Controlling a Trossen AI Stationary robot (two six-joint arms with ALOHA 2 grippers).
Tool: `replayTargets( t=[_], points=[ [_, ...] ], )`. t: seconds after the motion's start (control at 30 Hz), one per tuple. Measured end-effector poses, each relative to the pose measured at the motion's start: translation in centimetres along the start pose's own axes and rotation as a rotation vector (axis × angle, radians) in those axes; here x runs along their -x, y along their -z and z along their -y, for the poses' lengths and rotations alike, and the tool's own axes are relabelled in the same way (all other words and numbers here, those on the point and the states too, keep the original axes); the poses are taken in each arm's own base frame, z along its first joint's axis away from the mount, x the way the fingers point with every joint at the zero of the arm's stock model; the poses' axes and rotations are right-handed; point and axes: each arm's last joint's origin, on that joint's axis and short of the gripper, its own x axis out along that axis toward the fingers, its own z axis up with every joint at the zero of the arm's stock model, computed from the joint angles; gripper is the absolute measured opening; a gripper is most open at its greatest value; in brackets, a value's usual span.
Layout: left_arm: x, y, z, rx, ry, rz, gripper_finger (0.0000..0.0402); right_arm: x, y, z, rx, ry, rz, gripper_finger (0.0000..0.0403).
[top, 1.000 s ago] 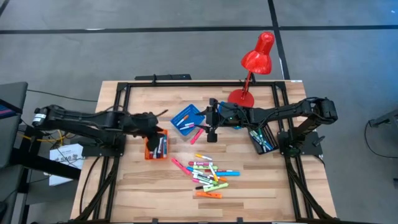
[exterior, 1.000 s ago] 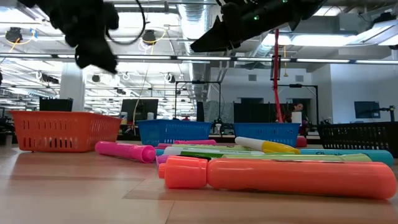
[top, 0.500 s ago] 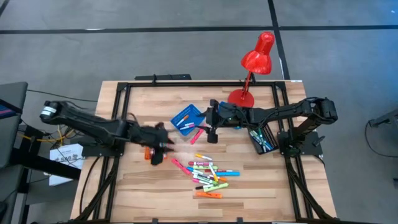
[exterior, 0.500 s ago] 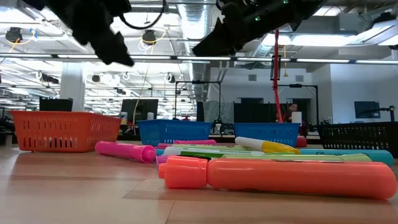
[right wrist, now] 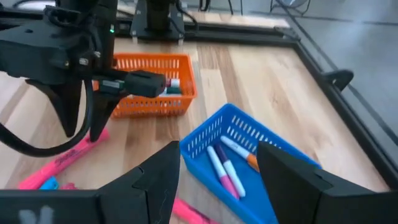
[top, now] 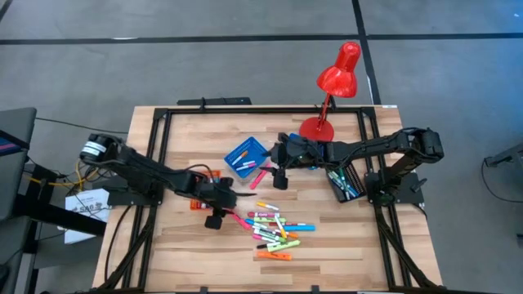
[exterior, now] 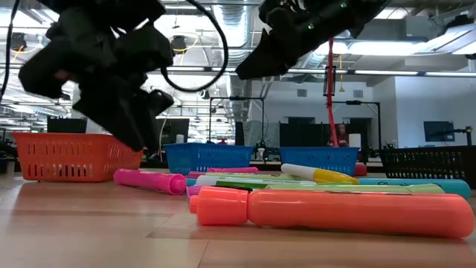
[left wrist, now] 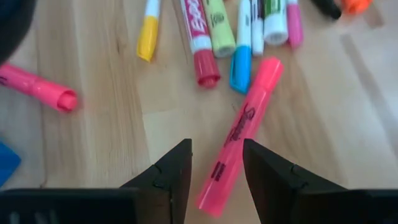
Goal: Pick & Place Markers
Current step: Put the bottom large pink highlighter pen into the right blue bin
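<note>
Tabletop (top: 180,245) of pale wood carries everything, framed by black rails, with a red lamp (top: 335,77) at its far edge. Four small trays ring the work area, presumably as sorting bins: an orange tray (right wrist: 146,87) mostly under the left arm, a blue tray (top: 246,153) at the centre holding a few pens, another blue tray mostly under the right arm, and a black tray (top: 343,184) by the right arm's base with more. Markers (top: 272,226) lie loose in a mixed-colour heap on the near middle of the table, well apart from the central blue tray. Left gripper (left wrist: 216,171) hangs low at the heap's edge with fingers spread and nothing between them; in its wrist view a pink marker (left wrist: 239,134) lies on the wood in line with the gap, so it looks lined up to take that one. Right gripper (right wrist: 216,168) waits above the table just beside the central blue tray, fingers also apart and empty, likely parked there after a drop-off
</note>
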Motion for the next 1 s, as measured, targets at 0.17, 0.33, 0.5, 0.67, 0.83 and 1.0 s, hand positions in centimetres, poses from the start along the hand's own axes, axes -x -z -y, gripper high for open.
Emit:
replayTargets(
  t=[0.17, 0.33, 0.5, 0.67, 0.83, 1.0],
  points=[
    [-1.2, 0.4, 0.0, -0.007, 0.002, -0.035, 0.0140, 0.0, 0.2, 0.0, -0.044, 0.000, -0.023, 0.0205],
    [-2.7, 1.2, 0.2, -0.007, 0.041, -0.091, 0.0140, 0.0, 0.3, 0.0, -0.082, -0.001, -0.035, 0.0205],
    [-3.3, 1.3, 0.2, -0.060, 0.047, -0.099, 0.0127, 0.0, 0.5, -0.1, -0.081, -0.002, -0.050, 0.0205],
    [-2.4, 1.0, 0.1, -0.092, 0.016, -0.070, 0.0070, 0.0, 0.5, -0.1, -0.079, -0.002, -0.049, 0.0205],
    [0.6, -0.6, 0.0, -0.071, -0.002, 0.064, 0.0062, 2.3, -1.1, -0.5, -0.042, -0.020, -0.032, 0.0205],
    [4.4, -2.1, -0.6, -0.095, -0.143, 0.225, 0.0083, 6.1, -2.3, -1.1, -0.050, -0.054, -0.051, 0.0205]
  ],
)
